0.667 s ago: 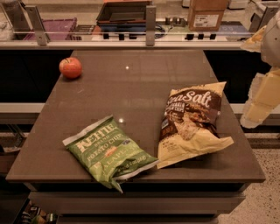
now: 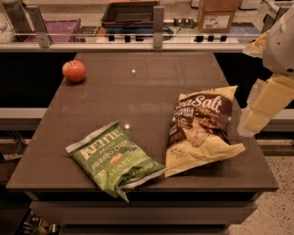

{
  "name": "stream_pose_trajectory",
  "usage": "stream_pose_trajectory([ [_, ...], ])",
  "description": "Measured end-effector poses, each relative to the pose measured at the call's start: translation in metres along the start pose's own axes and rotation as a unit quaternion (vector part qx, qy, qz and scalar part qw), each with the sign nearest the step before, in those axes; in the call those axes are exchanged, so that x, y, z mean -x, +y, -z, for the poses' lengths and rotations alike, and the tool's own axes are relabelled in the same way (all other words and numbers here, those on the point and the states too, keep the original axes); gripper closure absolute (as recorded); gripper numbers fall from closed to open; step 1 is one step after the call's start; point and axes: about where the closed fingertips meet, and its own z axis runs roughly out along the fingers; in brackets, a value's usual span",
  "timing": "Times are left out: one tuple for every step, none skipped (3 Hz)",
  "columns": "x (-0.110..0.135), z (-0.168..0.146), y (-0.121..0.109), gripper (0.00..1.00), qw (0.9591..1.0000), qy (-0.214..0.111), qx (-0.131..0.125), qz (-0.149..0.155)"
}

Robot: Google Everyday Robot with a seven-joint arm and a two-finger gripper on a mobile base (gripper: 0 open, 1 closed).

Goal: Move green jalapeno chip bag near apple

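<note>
Table: one dark brown table [image 2: 151, 87], seen from its near edge.
Green bag, count: one green chip bag [image 2: 117, 158], white "Kettle" lettering, pale sealed edges.
Green bag, place: near-left part of the table, lying flat with the printed face up.
Green bag, long axis: diagonal, from far-left to near-right.
Green bag, heading: the top seal points to the far-left, roughly toward the apple's side of the table. The bottom seal points to the near-right.
Green bag, edge: its nearest corner reaches slightly over the table's near edge.
Apple, count: one red-orange apple [image 2: 74, 71].
Apple, place: far-left corner of the table, well apart from the green bag, with bare tabletop between them.
Tan bag, count: one tan-and-brown "Sea Salt" chip bag [image 2: 202, 131].
Tan bag, place: right part of the table, larger than the green bag, top toward the far side.
Bag spacing: the tan bag's near-left corner lies just beside the green bag's near-right corner. Contact cannot be told.
Gripper, count: one gripper [image 2: 248, 126], pale yellow.
Gripper, place: off the table's right edge, just beside the tan bag's right side and touching neither bag.
Gripper, state: fully open.
Background: one cardboard box [image 2: 218, 13] on the far counter.
</note>
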Motion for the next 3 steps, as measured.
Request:
stream_pose_trajectory([
  [0.028, -0.014, 0.020, 0.00, 0.9980, -0.055, 0.012, -0.027],
  [0.064, -0.027, 0.043, 0.00, 0.9922, -0.113, 0.037, -0.038],
  [0.095, -0.038, 0.058, 0.00, 0.9857, -0.155, 0.059, -0.030],
])
